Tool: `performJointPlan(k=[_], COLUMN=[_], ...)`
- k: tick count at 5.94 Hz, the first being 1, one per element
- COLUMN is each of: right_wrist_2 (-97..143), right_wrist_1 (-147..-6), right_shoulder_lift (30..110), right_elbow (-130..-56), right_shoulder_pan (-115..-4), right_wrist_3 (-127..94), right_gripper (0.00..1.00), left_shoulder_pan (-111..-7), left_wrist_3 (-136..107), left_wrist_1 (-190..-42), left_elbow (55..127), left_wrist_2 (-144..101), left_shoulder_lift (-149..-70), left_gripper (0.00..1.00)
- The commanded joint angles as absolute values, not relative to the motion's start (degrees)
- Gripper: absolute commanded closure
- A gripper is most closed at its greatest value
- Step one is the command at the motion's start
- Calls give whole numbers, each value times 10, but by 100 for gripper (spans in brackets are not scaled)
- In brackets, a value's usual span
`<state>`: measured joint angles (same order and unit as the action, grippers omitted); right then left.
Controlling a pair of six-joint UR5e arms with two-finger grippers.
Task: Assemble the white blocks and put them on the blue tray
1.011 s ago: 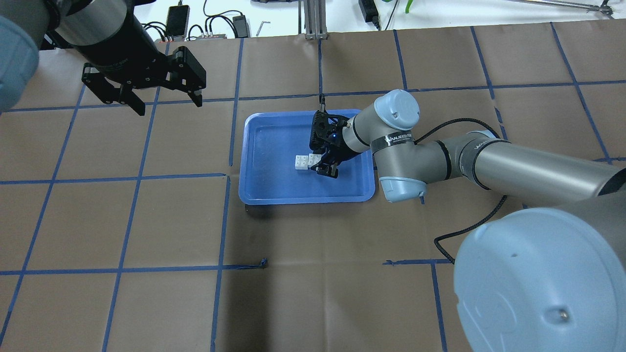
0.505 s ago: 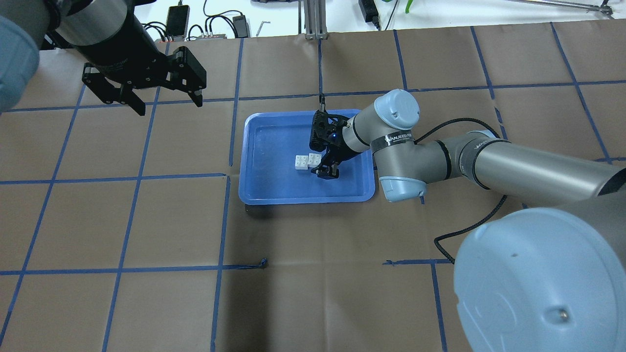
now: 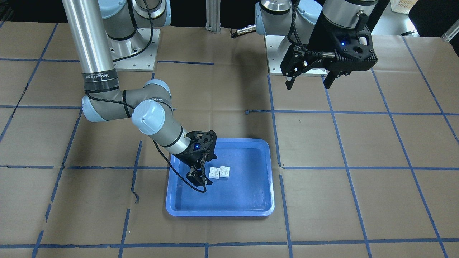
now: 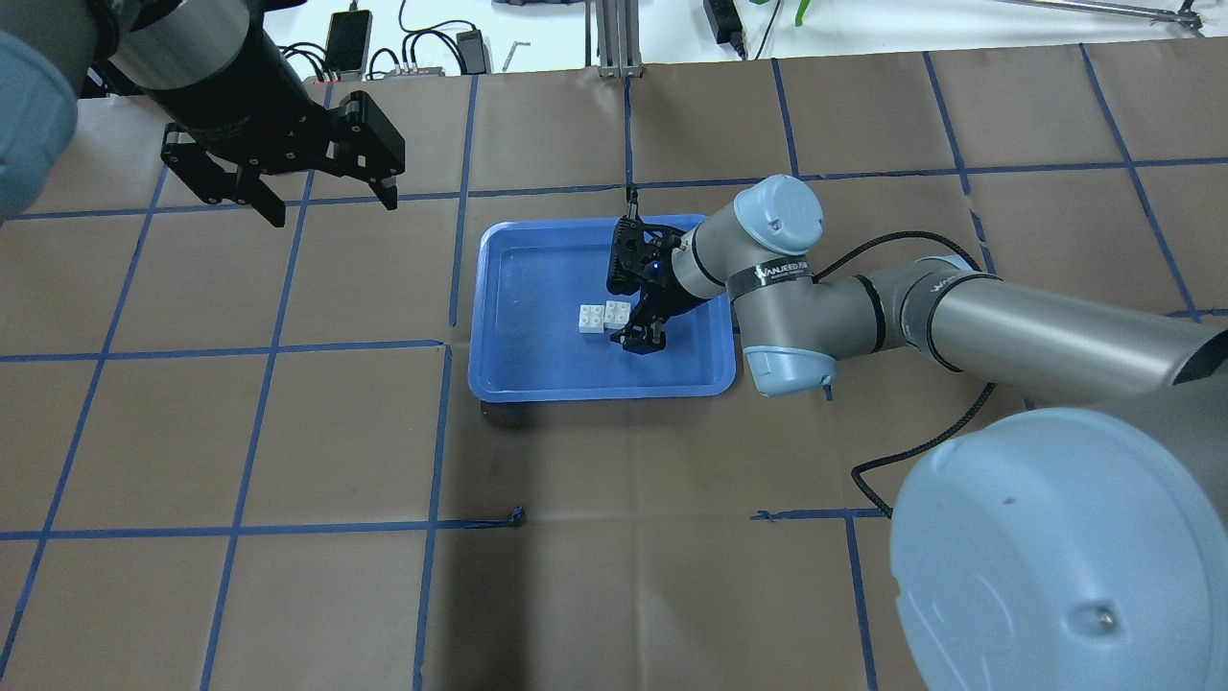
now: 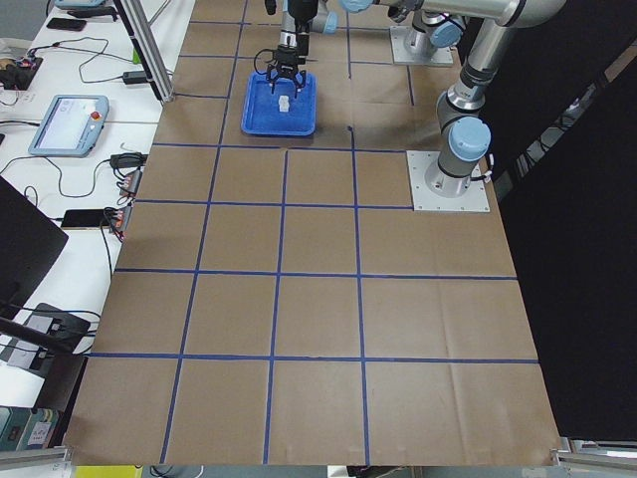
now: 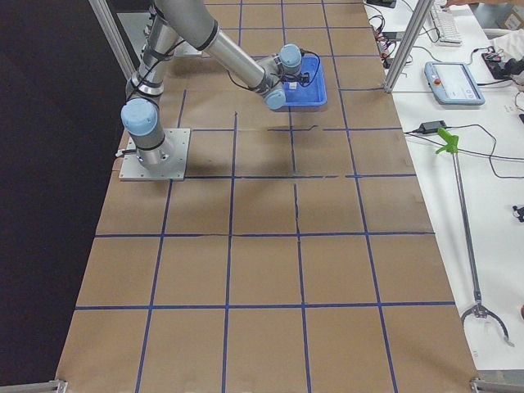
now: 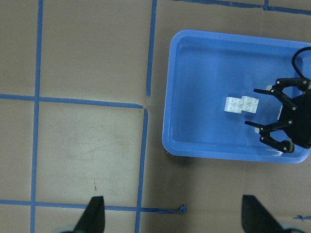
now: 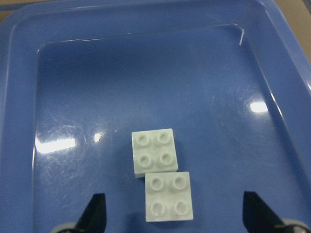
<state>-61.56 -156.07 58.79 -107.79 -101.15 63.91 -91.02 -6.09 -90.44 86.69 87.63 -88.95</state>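
The two white blocks lie touching, offset diagonally, near the middle of the blue tray. They also show in the front view, the left wrist view and the right wrist view. I cannot tell whether they are pressed together. My right gripper is open just over them, its fingertips astride the nearer block, and grips nothing. My left gripper is open and empty, high over the table's far left.
The table is covered in brown paper with a blue tape grid. My right arm's wrist hangs over the tray's right rim. A phone and cables and a metal post stand beyond the far edge.
My right gripper has shifted very slightly back from the blocks. The blocks, the tray and the left arm have not moved.
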Motion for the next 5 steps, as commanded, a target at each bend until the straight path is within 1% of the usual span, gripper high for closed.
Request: performJointPlan(k=[1, 3, 5], right_wrist_2=[-624, -667, -726], right_wrist_1=[-1535, -1395, -1281], right_shoulder_lift=[631, 693, 754], right_elbow=[-1078, -1056, -1041], right_shoulder_pan=[-1003, -973, -925], right_wrist_3=[571, 568, 506], right_gripper=[0, 0, 0], left_shoulder_pan=[-911, -911, -911], left_wrist_3=[-61, -60, -60], left_wrist_1=[-905, -905, -905], left_elbow=[867, 867, 867], left_wrist_2=[876, 875, 876], left_shoulder_lift=[-889, -889, -889], left_gripper=[1, 1, 1])
